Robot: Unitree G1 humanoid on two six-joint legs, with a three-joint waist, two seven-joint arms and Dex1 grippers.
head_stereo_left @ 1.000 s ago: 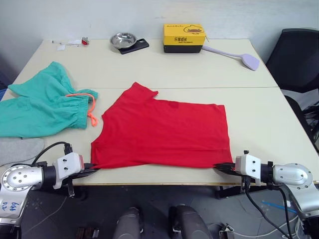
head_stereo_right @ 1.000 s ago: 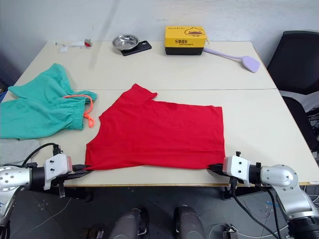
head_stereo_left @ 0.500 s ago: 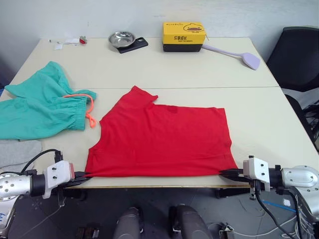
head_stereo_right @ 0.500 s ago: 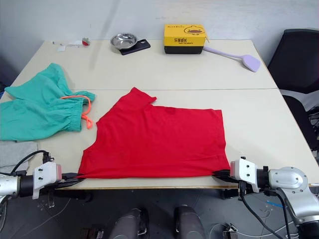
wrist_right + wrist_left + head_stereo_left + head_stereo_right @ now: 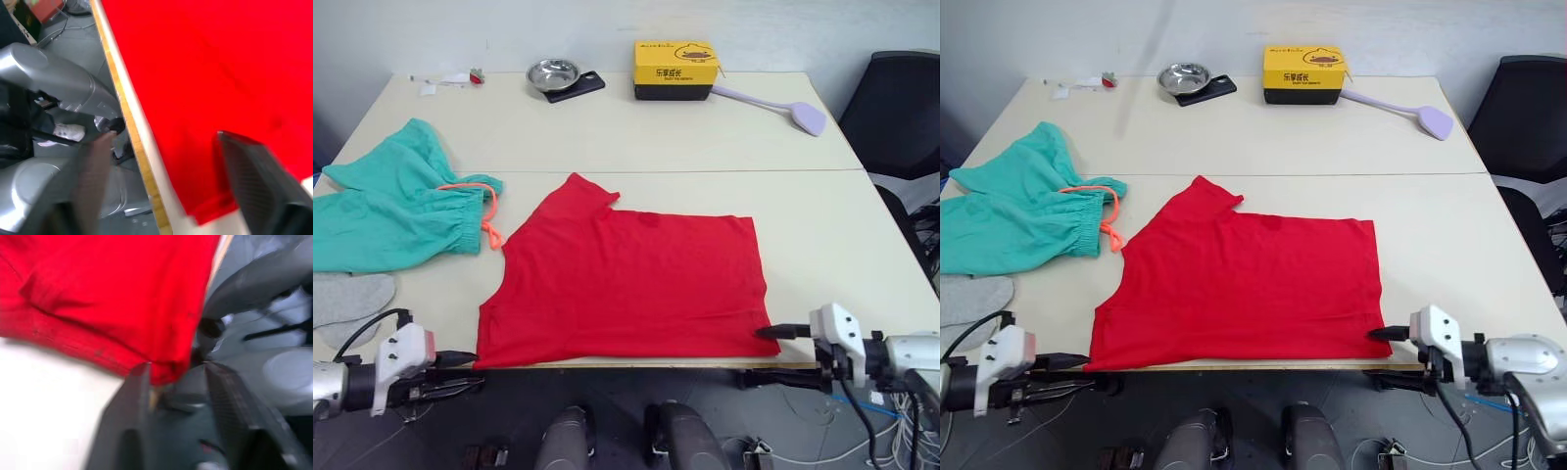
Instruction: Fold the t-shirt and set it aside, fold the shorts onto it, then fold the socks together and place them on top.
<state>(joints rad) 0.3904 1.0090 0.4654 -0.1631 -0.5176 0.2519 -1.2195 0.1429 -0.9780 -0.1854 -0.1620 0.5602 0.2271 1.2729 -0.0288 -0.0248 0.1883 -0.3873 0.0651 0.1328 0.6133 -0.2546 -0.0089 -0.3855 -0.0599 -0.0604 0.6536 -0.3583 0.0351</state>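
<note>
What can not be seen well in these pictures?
- Shorts: their left part is cut by the head views' edge.
- Socks: two overlapping grey pieces show, cut by the same edge.
- Print on the yellow box: too small to read.
- T-shirt near edge: where the folded layers end is unclear.
- Left claw: blurred in the left wrist view, so contact with the cloth is uncertain.

the shorts and the socks run past the picture's edge.
</note>
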